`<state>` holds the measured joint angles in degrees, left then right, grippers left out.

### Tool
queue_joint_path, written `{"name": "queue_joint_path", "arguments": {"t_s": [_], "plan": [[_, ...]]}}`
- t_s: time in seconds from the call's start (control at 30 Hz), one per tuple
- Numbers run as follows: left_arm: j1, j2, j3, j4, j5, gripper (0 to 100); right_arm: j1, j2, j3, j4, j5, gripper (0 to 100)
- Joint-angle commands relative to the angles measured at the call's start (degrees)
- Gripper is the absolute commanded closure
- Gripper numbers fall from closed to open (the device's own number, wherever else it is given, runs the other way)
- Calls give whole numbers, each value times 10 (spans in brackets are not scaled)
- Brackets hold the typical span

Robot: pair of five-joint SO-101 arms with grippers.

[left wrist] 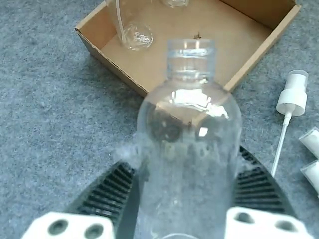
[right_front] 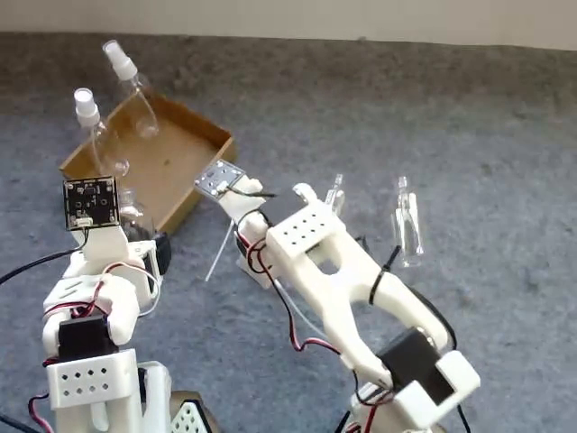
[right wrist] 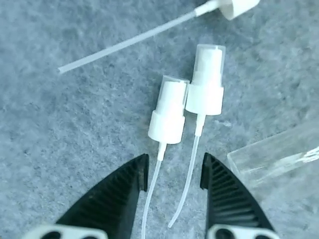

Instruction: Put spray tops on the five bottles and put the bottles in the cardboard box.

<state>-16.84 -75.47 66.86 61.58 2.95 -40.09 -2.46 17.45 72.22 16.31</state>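
Observation:
My left gripper (left wrist: pixel 185 191) is shut on a clear bottle (left wrist: pixel 188 144) with a bare neck, held just outside the near wall of the cardboard box (left wrist: pixel 149 64). Two capped bottles (right_front: pixel 135 95) (right_front: pixel 99 140) lean in the box (right_front: pixel 158 167). My right gripper (right wrist: pixel 174 162) is open just above the carpet, its fingers astride the tubes of two white spray tops (right wrist: pixel 168 117) (right wrist: pixel 205 84) lying side by side. A third spray top (right wrist: pixel 227 7) with a long tube lies beyond them. Two clear uncapped bottles (right_front: pixel 407 225) (right_front: pixel 335 194) lie on the carpet past the right arm.
Everything rests on grey carpet (right_front: pixel 469 117). One clear bottle (right wrist: pixel 279 152) lies close beside my right gripper's finger. A loose spray top (left wrist: pixel 291 97) lies by the box's corner. Open carpet stretches to the far right and back.

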Motion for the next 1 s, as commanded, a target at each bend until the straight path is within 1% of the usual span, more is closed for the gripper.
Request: {"name": "queue_joint_path", "arguments": {"t_s": [0.0,0.17,0.3,0.43,0.6,0.97], "plan": [[-10,-9,-7,-16,7,855,-16,25,-57,-2,10,833],[-11,-9,-8,-16,7,855,-44,80,-91,-3,11,833],[-12,-9,-9,-16,7,855,-43,135,-133,-3,11,833],[-30,-10,-7,-30,8,855,-44,192,-173,-3,11,833],[-30,-10,-5,-32,8,855,-43,250,-215,-3,11,833],[-29,-10,-5,-32,8,855,-44,338,-235,-2,11,833]]}}
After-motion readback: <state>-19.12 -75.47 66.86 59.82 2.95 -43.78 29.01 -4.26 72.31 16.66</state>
